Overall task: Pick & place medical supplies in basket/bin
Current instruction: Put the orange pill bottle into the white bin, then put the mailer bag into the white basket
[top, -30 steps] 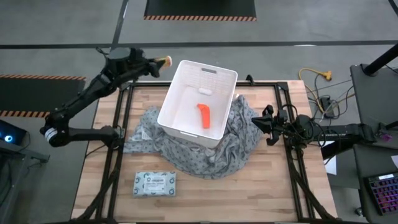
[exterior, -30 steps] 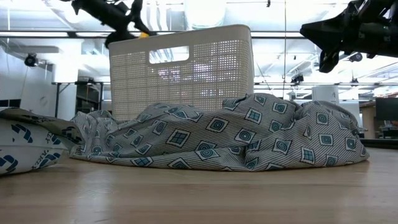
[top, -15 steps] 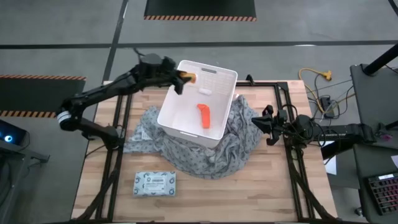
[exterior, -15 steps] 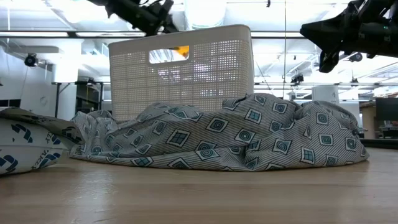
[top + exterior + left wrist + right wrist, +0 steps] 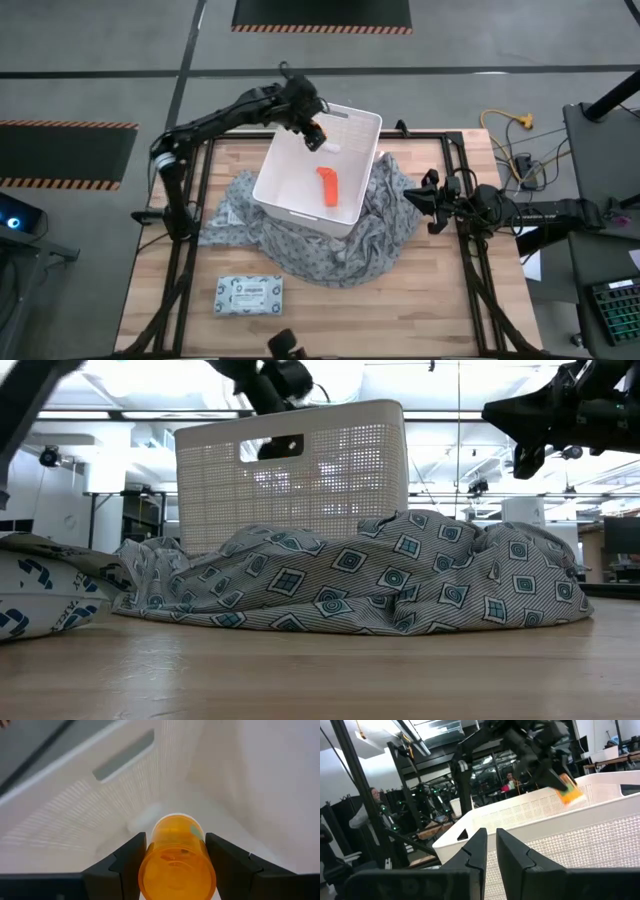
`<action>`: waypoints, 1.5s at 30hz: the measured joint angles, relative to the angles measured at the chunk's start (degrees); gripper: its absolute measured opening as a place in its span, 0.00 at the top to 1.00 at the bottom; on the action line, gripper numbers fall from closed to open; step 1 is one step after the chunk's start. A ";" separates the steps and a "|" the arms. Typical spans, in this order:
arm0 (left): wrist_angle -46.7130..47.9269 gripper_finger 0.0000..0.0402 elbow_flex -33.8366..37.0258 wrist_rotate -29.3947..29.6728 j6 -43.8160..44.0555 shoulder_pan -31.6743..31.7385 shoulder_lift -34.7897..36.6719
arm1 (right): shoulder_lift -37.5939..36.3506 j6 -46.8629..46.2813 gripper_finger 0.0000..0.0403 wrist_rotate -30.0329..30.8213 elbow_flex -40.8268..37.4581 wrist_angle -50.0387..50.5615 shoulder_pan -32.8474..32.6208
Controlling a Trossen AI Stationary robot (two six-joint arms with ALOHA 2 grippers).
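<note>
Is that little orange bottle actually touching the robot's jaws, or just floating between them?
Touching. In the left wrist view, the small orange bottle sits clamped in the left gripper, with both dark jaws pressed against its sides and no gap, above the white tub.

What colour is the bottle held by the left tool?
Orange bottle, clearest in the left wrist view.

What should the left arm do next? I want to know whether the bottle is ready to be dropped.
Probably open the fingers and let go. The left gripper holds the small orange bottle between its fingers, already inside the rim of the white tub, whose slotted wall and floor fill the left wrist view. The orange tapered tube lies farther along the floor, so the drop looks unobstructed.
</note>
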State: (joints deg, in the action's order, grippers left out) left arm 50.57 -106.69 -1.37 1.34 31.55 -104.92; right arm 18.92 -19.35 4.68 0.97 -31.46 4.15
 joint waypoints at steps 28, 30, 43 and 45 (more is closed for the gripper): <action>10.80 0.51 -2.15 3.03 -5.79 0.26 -13.34 | 0.33 -0.15 0.92 -0.03 0.00 1.22 -0.01; 10.91 0.49 -2.15 3.02 -5.79 0.26 -13.34 | 0.34 -0.15 0.92 -0.03 0.00 1.25 0.01; 11.56 0.32 -6.52 2.75 -6.39 -0.01 -10.00 | 0.36 -0.17 0.92 -0.03 0.00 1.20 -0.01; 11.47 0.32 -8.55 2.19 -6.85 -0.38 -8.00 | 0.35 -0.17 0.92 -0.03 0.00 1.18 0.01</action>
State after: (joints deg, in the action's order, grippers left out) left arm 62.04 -115.24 0.81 -5.50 31.17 -112.92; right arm 19.27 -19.53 4.64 0.97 -30.28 4.16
